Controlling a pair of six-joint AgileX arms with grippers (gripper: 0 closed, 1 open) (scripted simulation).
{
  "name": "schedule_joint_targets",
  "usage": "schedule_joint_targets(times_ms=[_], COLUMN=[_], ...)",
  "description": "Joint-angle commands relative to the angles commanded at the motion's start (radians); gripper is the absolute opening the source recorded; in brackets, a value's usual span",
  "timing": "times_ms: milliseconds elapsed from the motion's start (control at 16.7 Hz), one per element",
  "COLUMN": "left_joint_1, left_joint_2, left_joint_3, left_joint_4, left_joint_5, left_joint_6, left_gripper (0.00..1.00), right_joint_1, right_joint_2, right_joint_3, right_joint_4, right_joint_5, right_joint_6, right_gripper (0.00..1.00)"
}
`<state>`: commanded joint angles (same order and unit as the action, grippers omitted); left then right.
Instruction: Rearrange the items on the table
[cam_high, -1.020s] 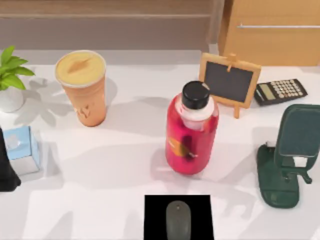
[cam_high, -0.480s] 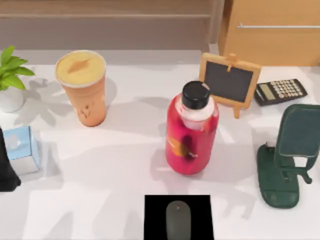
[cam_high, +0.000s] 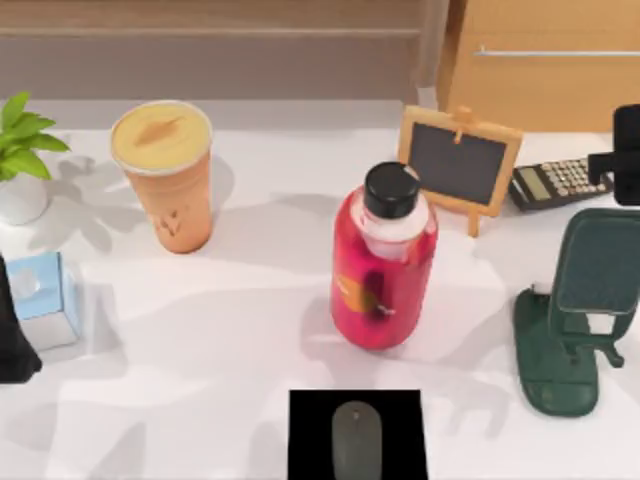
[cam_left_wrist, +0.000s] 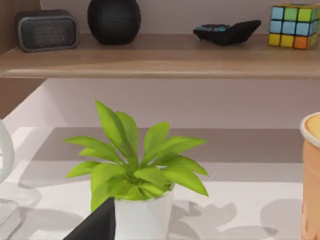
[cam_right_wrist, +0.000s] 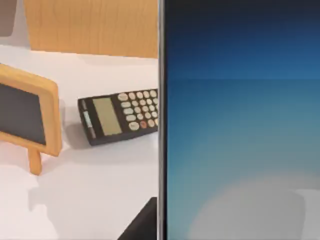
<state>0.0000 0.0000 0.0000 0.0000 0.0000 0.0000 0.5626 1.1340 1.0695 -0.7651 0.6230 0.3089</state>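
Observation:
The smartphone (cam_right_wrist: 240, 125), black-framed with a pale-blue glowing screen, stands upright very close in the right wrist view. My right gripper (cam_high: 627, 150) is shut on it, at the table's right edge above the calculator. The tall orange cup (cam_high: 165, 175) with its yellowish lid stands at the back left. Near the left edge sits the small light-blue box (cam_high: 45, 295), right beside my parked left gripper (cam_high: 12, 340). The grey mouse (cam_high: 357, 440) lies on a black pad (cam_high: 310, 420) at the front middle of the white table (cam_high: 220, 340).
A red bottle (cam_high: 383, 265) with a black cap stands mid-table. Behind it is a small wooden chalkboard (cam_high: 460, 160), with a calculator (cam_high: 555, 183) to its right. A dark green phone stand (cam_high: 580, 310) is at the right. A potted plant (cam_high: 20, 150) stands at the back left.
My right arm's dark shape has come into the top view at the right edge, above the green stand. Shadows on the table have shifted. The left arm has not moved.

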Motion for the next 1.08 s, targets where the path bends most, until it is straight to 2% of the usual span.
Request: schedule_joint_targets(times_ms=[240,480,660,1080], left_joint_1=[0.0,0.0,0.0,0.0], left_joint_2=[0.0,0.0,0.0,0.0], left_joint_3=[0.0,0.0,0.0,0.0], left_joint_4=[0.0,0.0,0.0,0.0], left_joint_5=[0.0,0.0,0.0,0.0], left_joint_6=[0.0,0.0,0.0,0.0], left_gripper=[1.0,1.0,1.0,1.0], right_joint_1=[0.26,0.395,0.425,0.395], right_joint_2=[-0.181,-0.285,-0.307,-0.297], right_joint_3=[-0.249,-0.426,-0.473,-0.483], right_joint_4=[0.106,0.193,0.218,0.245], right_joint_5=[0.142,0.241,0.269,0.251], right_joint_6=[0.257,0.348,0.349,0.329], right_gripper=[0.0,0.0,0.0,0.0])
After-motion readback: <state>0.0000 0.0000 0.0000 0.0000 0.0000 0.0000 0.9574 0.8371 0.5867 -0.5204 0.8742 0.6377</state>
